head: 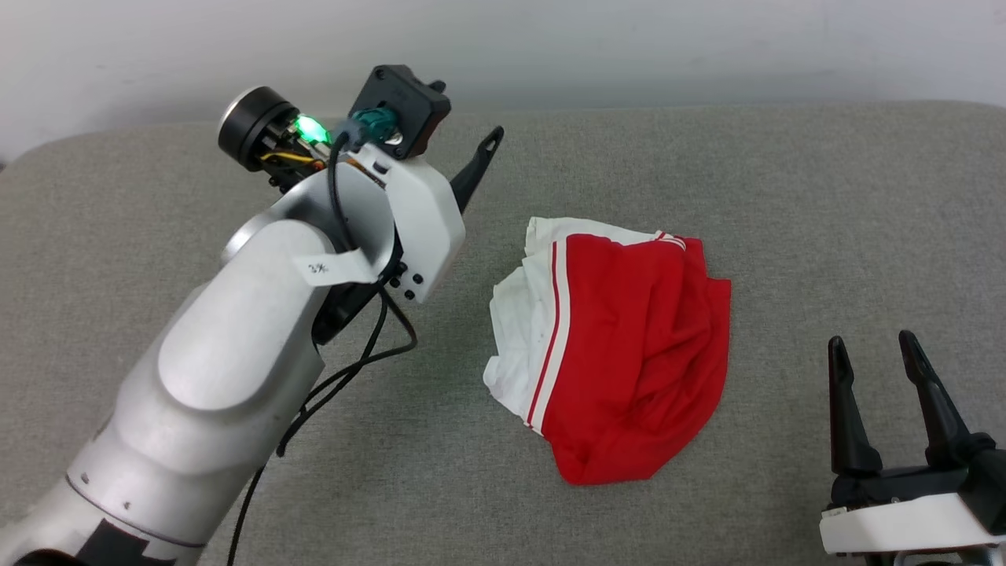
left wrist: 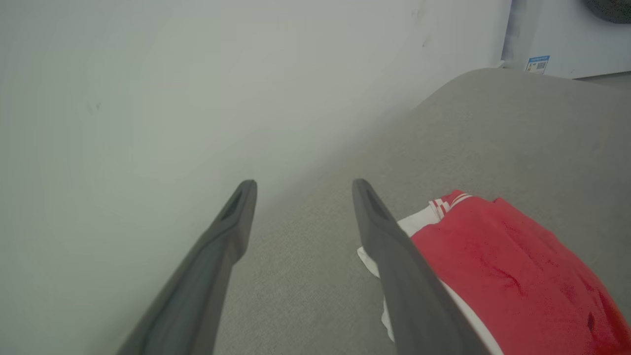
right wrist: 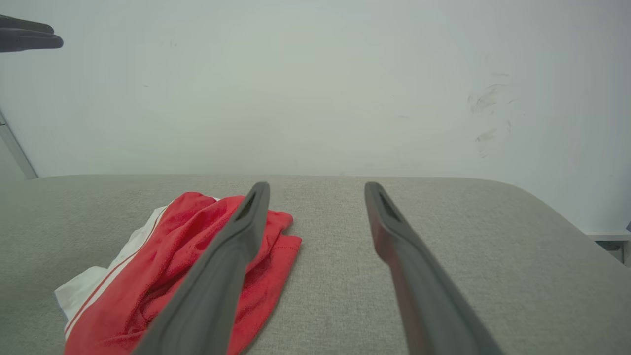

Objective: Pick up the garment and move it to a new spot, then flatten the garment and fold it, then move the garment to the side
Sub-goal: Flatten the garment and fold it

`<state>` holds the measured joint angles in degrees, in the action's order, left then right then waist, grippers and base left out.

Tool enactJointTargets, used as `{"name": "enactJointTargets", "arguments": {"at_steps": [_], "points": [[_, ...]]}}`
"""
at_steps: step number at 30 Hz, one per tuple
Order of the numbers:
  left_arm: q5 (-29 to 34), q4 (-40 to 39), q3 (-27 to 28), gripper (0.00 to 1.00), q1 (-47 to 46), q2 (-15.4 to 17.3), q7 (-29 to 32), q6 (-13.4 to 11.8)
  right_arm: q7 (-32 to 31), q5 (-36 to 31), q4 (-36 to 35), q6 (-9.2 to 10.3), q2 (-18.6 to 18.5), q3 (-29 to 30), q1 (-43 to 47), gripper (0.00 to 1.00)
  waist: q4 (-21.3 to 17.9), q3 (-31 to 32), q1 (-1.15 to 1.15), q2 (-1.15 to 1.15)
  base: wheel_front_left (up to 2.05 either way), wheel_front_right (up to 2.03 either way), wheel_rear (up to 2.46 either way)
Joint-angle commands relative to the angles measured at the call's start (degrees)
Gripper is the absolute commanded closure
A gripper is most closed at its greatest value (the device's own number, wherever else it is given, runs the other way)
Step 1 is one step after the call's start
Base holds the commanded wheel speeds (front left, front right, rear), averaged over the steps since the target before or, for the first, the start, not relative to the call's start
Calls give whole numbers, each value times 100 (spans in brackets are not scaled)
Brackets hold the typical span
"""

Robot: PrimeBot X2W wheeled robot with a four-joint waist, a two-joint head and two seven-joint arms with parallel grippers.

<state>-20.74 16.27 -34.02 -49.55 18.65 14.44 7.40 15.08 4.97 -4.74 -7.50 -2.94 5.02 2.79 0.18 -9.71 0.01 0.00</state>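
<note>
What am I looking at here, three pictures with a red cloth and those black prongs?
It is a two-armed robot seen through its own cameras. One camera sits on its head, looking down at a grey padded surface. The other two sit on its wrists, looking along each arm's prongs. The crumpled red and white garment lies loose on the surface. The left gripper is raised beside it, and the right gripper waits to the other side. Both have jaws open and hold nothing.
</note>
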Motion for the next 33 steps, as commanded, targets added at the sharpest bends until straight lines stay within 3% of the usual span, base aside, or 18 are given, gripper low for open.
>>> {"name": "enactJointTargets", "arguments": {"at_steps": [1, 7, 13, 18, 28, 29, 30, 33], "points": [[-257, 20, -214, 0, -165, 141, 274, -8, 13, -18, -23, 2, 12, -9, -105, 0, -80, -124, -1, 0, 0, 0, 0], [-1726, 7, -1611, 0, -933, 675, 1807, -6, 13, -8, -42, 2, 11, -53, -324, 0, -283, -439, -1, 0, 0, 0, 0], [-2558, 68, -2716, 0, -1380, 939, 2549, -6, 13, 11, -68, 2, 11, -82, -485, 0, -482, -763, -1, 0, 0, 0, 0], [-2837, 185, -3589, 0, -1598, 991, 2806, -4, 13, 31, -77, 2, 11, -120, -638, 0, -625, -1028, -1, 0, 0, 0, 0], [-2710, 452, -4011, 0, -1022, 942, 3337, -1, 14, 77, -65, 2, 10, -221, -828, 0, -813, -1345, -1, 0, 0, 0, 0], [-2664, 405, -4031, 17, -916, 952, 3417, 7, 13, 79, -56, 2, 10, -225, -831, 0, -822, -1347, -1, 0, 0, 0, 0], [-2658, 376, -4043, 100, -847, 960, 3445, 15, 13, 78, -47, 2, 11, -219, -834, 0, -822, -1338, -1, 0, 0, 0, 0], [-2578, 243, -4028, 100, -878, 961, 3327, 11, 13, 42, -23, 2, 11, -177, -780, 0, -763, -1245, -1, 0, 0, 0, 0]]}}
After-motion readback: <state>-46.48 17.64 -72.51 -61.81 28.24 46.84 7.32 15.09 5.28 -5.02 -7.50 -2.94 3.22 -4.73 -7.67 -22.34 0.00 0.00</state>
